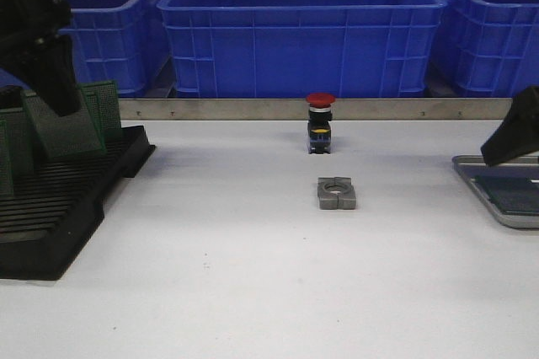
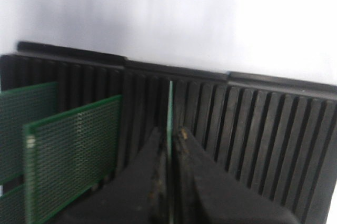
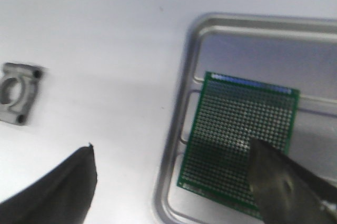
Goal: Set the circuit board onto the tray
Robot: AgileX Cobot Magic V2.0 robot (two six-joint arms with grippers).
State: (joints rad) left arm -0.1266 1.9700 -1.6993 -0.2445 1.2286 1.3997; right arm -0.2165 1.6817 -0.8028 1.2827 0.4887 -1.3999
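Note:
A black slotted rack (image 1: 76, 199) at the left holds upright green circuit boards (image 2: 73, 155). My left gripper (image 1: 57, 93) is over the rack. In the left wrist view my left gripper (image 2: 169, 135) is shut on the top edge of one circuit board (image 2: 170, 103), seen edge-on above the rack's slots (image 2: 263, 129). The silver tray (image 1: 493, 207) lies at the right edge of the table. A green circuit board (image 3: 239, 134) lies flat in the tray (image 3: 176, 145). My right gripper (image 3: 171, 148) hangs open and empty just above the tray's left edge, one finger (image 3: 284, 187) over the board.
A red-capped push button (image 1: 320, 123) stands mid-table at the back. A grey metal clamp block (image 1: 337, 193) lies in front of it and also shows in the right wrist view (image 3: 18, 92). Blue plastic bins (image 1: 303, 30) line the back behind a metal rail.

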